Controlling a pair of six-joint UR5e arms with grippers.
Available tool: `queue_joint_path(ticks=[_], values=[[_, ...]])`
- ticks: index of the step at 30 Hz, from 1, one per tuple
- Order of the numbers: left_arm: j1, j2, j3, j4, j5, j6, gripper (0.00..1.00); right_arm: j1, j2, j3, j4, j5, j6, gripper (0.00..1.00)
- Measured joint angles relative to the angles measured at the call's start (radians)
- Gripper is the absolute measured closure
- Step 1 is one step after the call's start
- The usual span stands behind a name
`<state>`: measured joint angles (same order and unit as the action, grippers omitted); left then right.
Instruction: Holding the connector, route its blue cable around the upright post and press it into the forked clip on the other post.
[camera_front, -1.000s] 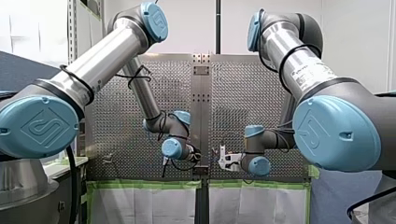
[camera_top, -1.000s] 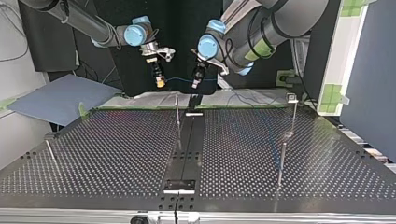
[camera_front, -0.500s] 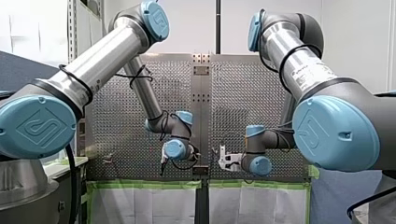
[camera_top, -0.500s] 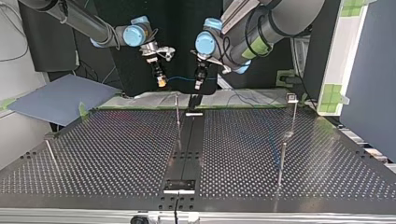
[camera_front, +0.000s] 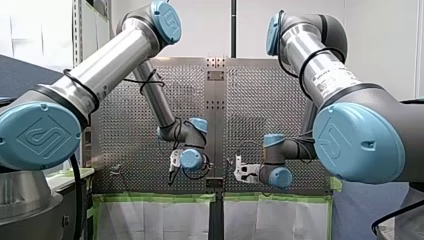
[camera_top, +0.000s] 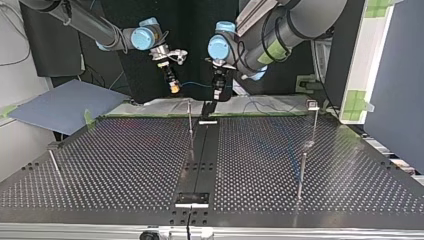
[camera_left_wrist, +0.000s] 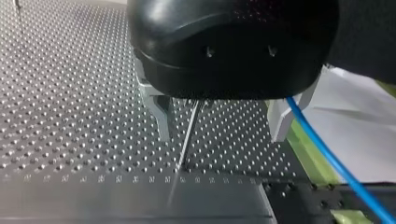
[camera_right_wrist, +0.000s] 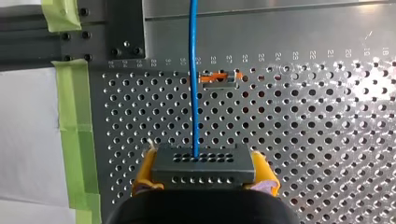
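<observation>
My right gripper, top view's upper centre, clamps the connector; my left gripper hangs spread above the perforated table.

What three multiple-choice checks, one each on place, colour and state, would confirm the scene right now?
1. Where is the connector? A on the table; B between the right end effector's pads; C in the forked clip.
2. Those pads' colour? A yellow; B red; C white.
3. The left end effector is: A shut on the connector; B shut on a post; C open.
Answers: B, the pads flank it in the right wrist view; A, both show yellow; C, its fingers stand apart, the blue cable passing beside one.
</observation>
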<state>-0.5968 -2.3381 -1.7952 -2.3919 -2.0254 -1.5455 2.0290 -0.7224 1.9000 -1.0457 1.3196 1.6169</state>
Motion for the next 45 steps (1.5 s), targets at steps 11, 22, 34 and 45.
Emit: queue_joint_path(ticks=[11, 22, 34, 45], values=[[-0.022, 0.0, 0.002, -0.012, -0.092, -0.025, 0.0, 0.0, -0.001, 0.001, 0.009, -0.002, -0.001, 1.0], [-0.039, 0.0, 0.002, 0.002, -0.177, -0.044, 0.24, 0.0, 0.0, 0.0, 0.01, -0.001, 0.0, 1.0], [-0.05, 0.0, 0.002, 0.012, -0.171, -0.038, 0.64, 0.0, 0.0, 0.001, 0.01, 0.0, -0.001, 1.0], [-0.063, -0.001, 0.002, 0.051, -0.168, -0.047, 0.64, 0.0, 0.0, 0.001, 0.014, 0.002, -0.003, 1.0]])
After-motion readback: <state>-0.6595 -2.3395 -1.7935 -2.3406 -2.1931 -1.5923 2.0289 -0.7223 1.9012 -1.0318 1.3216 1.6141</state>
